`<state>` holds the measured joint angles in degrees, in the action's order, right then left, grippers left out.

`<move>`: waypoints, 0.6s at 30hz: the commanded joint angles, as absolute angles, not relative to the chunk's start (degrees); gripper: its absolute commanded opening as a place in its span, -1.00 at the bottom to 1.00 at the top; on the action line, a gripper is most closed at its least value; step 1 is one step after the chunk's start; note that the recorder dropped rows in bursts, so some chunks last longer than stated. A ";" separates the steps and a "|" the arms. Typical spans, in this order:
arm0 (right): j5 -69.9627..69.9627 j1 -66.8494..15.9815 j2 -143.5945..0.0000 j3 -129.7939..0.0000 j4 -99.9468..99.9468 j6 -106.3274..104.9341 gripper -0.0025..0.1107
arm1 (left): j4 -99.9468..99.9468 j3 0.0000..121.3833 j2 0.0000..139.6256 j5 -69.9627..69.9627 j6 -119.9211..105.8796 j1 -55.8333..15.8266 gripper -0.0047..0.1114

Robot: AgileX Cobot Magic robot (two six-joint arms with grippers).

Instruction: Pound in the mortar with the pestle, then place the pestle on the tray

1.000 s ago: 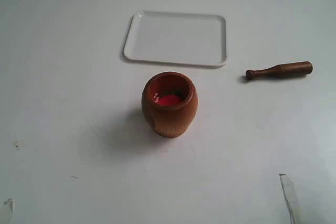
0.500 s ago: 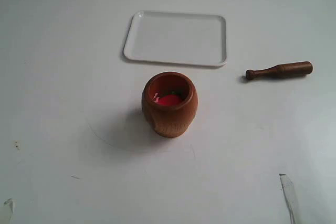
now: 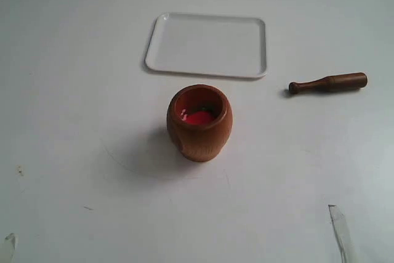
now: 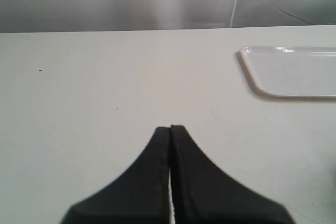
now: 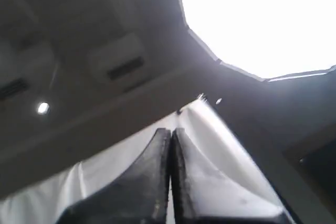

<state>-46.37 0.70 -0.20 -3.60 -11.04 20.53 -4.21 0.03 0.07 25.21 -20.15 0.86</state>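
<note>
The reddish-brown mortar [image 3: 199, 123] stands upright in the middle of the white table, red stuff showing in its mouth. Behind it lies the flat white tray [image 3: 207, 45], bare; its corner [image 4: 262, 72] also shows in the left wrist view. The dark pestle [image 3: 327, 83] lies on its side to the right of the tray, knob end toward the mortar. Neither arm shows in the exterior view. My left gripper [image 4: 170, 128] is shut and holds nothing, low over bare table. Pointing up at the ceiling, my right gripper [image 5: 171, 130] is shut and holds nothing.
The white table [image 3: 74, 152] stretches wide around the three things. A grey wall runs behind its far edge [image 4: 105, 30]. The right wrist view shows a ceiling with a bright light panel [image 5: 262, 14] and a white cloth [image 5: 210, 145].
</note>
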 commanded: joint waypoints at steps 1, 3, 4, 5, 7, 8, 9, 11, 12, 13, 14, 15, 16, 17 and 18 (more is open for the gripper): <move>-36.94 0.56 -10.19 -13.73 22.57 22.71 -0.96 | -3.79 0.00 0.00 25.03 -19.68 0.42 -0.92; -36.85 0.56 -18.84 -18.97 28.15 24.88 -0.96 | -3.79 0.00 0.00 25.03 -19.68 0.42 -0.92; -35.82 0.56 -22.36 -21.76 29.91 26.59 -0.96 | -3.79 0.00 0.00 25.03 -19.68 0.42 -0.92; -33.94 0.56 -25.79 -24.13 32.42 29.00 -0.96 | -3.79 0.00 0.00 25.03 -19.68 0.42 -0.92; -26.17 0.56 -35.18 -30.58 44.92 38.09 -0.96 | -3.79 0.00 0.00 25.03 -19.68 0.42 -0.92; -22.17 0.56 -38.59 -33.14 55.53 45.39 -0.96 | -3.79 0.00 0.00 25.03 -19.68 0.42 -0.92; -19.37 0.56 -43.53 -36.46 68.78 54.79 -0.96 | -3.79 0.00 0.00 25.03 -19.68 0.42 -0.92; -18.41 0.56 -49.66 -40.02 96.40 74.30 -0.96 | -3.79 0.00 0.00 25.03 -19.68 0.42 -0.92; -20.06 0.46 -53.90 -41.85 99.95 79.70 -0.96 | -3.79 0.00 0.00 25.03 -19.68 0.42 -0.92; -21.25 0.56 -56.32 -42.33 99.95 78.02 -0.96 | -3.79 0.00 0.00 25.03 -19.68 0.42 -0.92; -22.90 0.56 -58.29 -42.67 99.95 75.07 -0.96 | -3.79 0.00 0.00 25.03 -19.68 0.42 -0.92; -25.83 0.45 -60.78 -42.76 99.95 69.33 -0.96 | -3.79 0.00 0.00 25.03 -19.68 0.42 -0.92; -27.69 0.10 -62.25 -42.76 99.95 65.02 -0.96 | -3.79 0.00 0.00 25.03 -19.68 0.42 -0.92; -27.89 -0.78 -63.75 -42.59 99.95 59.59 -0.96 | -3.79 0.00 0.00 25.03 -19.68 0.42 -0.92; -25.12 -2.03 -64.90 -42.37 99.95 52.87 -0.96 | -3.79 0.00 0.00 25.03 -19.68 0.42 -0.92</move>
